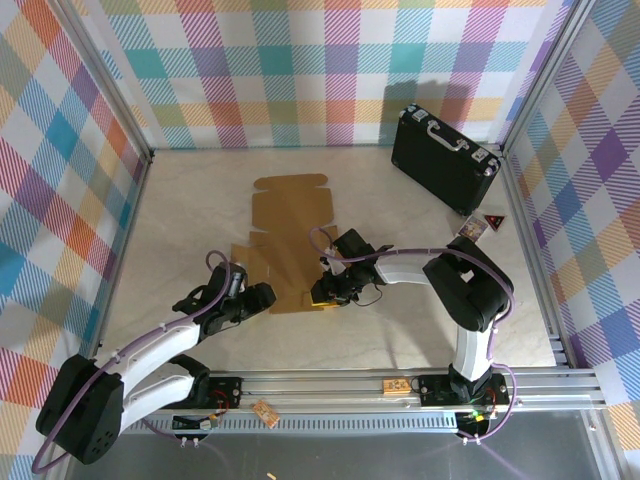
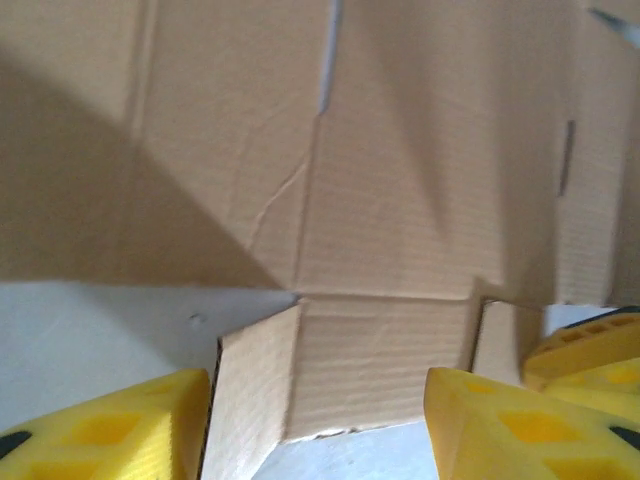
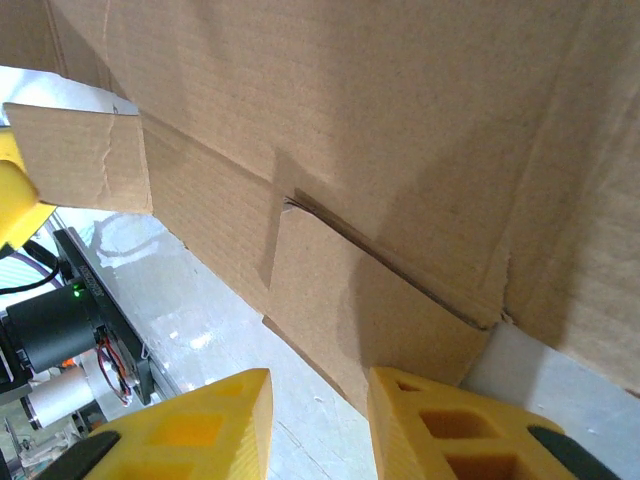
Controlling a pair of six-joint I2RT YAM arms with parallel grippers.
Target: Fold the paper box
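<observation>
Flat paper box (image 1: 290, 225) just ahead of left gripper (image 1: 267, 296) and right gripper (image 1: 326, 294), near edge at both.

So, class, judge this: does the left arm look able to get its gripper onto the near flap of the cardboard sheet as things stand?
Probably yes. In the left wrist view the left gripper straddles the near flap of the paper box, fingers apart on either side, with nothing blocking them.
</observation>
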